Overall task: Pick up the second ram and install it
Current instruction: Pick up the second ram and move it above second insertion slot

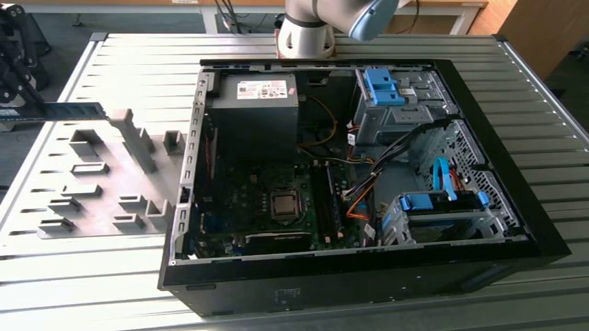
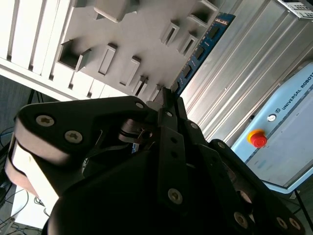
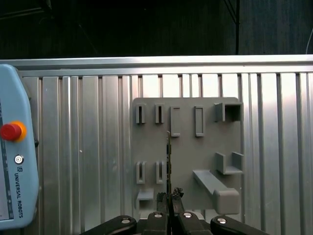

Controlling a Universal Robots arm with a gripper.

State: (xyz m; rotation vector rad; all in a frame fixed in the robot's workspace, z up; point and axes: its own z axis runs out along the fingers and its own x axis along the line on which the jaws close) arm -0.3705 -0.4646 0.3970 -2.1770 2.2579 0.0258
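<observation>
1 gripper (image 3: pixel 171 197), fingers clamped on the second ram (image 3: pixel 168 156), grasping it at one short end. In first wrist view the stick shows edge-on, a thin line running out from the fingertips over the grey fixture plate (image 3: pixel 186 147).

Second wrist view: gripper (image 2: pixel 165 98) w/ the second ram (image 2: pixel 198 51) stretching away from it, dark chips in a row, blue end furthest out.

Exterior view: second ram (image 1: pixel 69 110) lies level at the view's left, over the table's edge, free end near the plate's tall block. Can't tell if it touches.

Counts:
- 1 fixture plate (image 1: pixel 101 200) w/ approx. a dozen raised slot blocks.
- 1 open PC case (image 1: pixel 368 289), motherboard exposed, 2 blue drive caddies inside.
- 1 teach pendant (image 3: pixel 14 186) w/ 1 red stop button (image 3: pixel 10 131).
- 1 robot base (image 1: pixel 308 31).

Room: plate sits just beside the case's wall on the view's left, only a thin strip of slatted table (image 1: pixel 368 48) between. Narrow strip of bare table beyond the case near the base. Case has raised walls on all 4 sides and is open on top.
</observation>
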